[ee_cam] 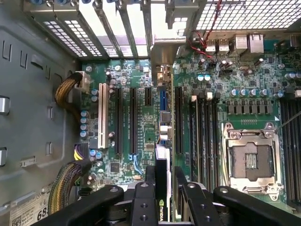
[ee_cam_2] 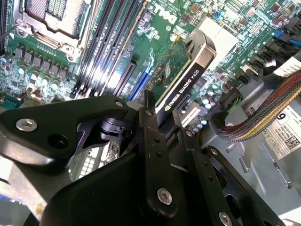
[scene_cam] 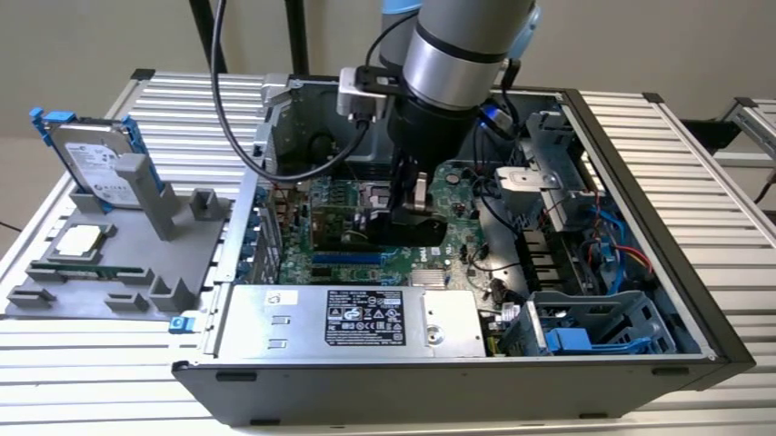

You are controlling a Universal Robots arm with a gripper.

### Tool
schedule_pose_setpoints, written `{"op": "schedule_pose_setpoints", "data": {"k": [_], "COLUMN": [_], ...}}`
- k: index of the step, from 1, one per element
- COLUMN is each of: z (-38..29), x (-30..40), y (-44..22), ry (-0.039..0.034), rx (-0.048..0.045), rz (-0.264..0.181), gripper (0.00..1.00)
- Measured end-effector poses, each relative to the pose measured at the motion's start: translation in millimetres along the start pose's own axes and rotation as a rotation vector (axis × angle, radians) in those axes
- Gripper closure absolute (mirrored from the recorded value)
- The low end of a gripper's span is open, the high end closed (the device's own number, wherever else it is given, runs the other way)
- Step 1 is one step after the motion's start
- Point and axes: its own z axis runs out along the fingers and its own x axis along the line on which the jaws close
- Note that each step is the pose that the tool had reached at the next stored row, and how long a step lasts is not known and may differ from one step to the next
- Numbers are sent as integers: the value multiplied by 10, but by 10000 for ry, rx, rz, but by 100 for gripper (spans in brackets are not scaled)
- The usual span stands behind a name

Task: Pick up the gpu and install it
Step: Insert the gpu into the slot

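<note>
A: One card, and it is already off the rack: the gripper (ee_cam_2: 162, 117) has its fingers closed on the gpu (ee_cam_2: 181, 77), holding it edge-down above the motherboard (ee_cam: 136, 117) inside the open computer case (scene_cam: 679, 363).

B: How do you reckon it handles?

A: I'd judge it light and stiff, a thin board with a black cooler block on one face. Fragile too, since the bare components and the contact edge won't stand knocks. The fingers pinch it across the faces near one end, on cooler and board rather than on the contact edge, which seems the sound place to hold it.

B: Where does it sit over the board?

A: In the first wrist view the gpu (ee_cam: 162, 188) hangs in line with the row of long expansion slots (ee_cam: 133, 120), its far end pointing toward the slotted rear wall of the case. Whether it touches a slot yet I cannot tell.

B: And the room around it?

A: Tight. In the exterior view the power supply (scene_cam: 352, 318) lies along the case's near edge, drive cages and bundled cables crowd the exterior view's right side, and the empty processor socket (ee_cam: 251, 162) lies beside the memory slots. Outside the case, on the ribbed metal table (scene_cam: 97, 363), a grey holder (scene_cam: 109, 272) carries a hard drive (scene_cam: 94, 163) at the exterior view's left.
</note>
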Motion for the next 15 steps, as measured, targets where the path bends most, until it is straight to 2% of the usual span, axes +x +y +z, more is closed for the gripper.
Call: {"op": "schedule_pose_setpoints", "data": {"k": [15], "z": [54], "x": [-1], "y": [-4], "ry": [3], "rx": [-13], "rz": [0], "gripper": [100]}}
